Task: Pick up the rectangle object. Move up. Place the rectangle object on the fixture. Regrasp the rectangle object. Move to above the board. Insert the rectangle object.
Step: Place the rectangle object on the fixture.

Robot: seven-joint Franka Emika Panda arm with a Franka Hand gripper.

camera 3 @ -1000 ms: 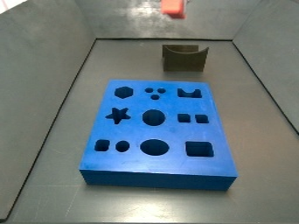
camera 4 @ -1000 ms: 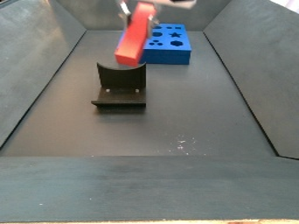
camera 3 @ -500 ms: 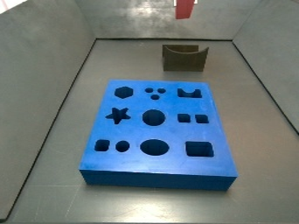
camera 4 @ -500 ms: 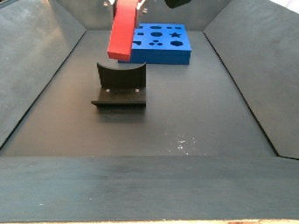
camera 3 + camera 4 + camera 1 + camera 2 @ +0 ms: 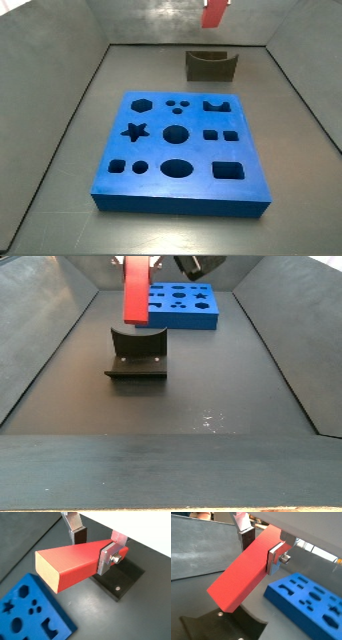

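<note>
Dark grey floor w/ grey walls. Gripper [image 5: 93, 547] up high, fingers [image 5: 107, 558] pinching red block [image 5: 72, 561] near upright above the fixture [image 5: 136, 353], not touching it. Blue board [image 5: 179, 150] lies well apart.

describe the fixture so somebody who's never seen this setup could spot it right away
Start at the big blue board lying flat on the dark floor. Off one short end stands the fixture, right under the gripper holding the rectangle object. It is small, dark grey-olive, notched on top.
</note>
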